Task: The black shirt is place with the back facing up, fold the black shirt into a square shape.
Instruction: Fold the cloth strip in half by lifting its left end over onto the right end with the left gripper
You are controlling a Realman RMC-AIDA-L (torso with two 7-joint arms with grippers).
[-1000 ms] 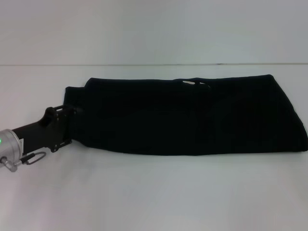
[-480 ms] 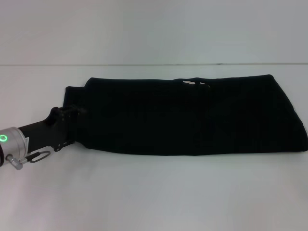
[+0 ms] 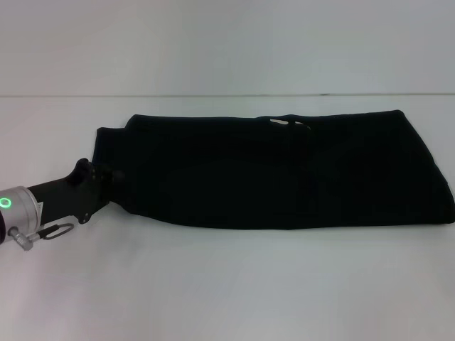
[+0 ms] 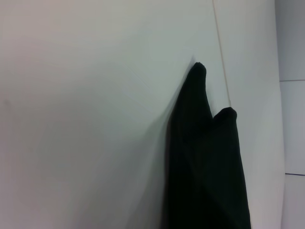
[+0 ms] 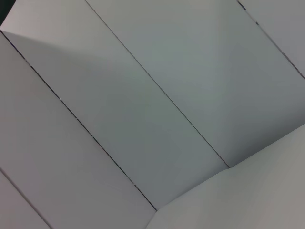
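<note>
Since a second ago the left gripper [image 3: 112,177] has crept slightly lower along the black shirt [image 3: 284,174] edge — finger state unclear — so pinch every layer before folding across.

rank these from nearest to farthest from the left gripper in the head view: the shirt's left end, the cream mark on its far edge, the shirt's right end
1. The black shirt's left end, right at the left gripper on the robot's left.
2. The cream mark, on the far edge, past the middle.
3. The shirt's right end, on the robot's right.
</note>
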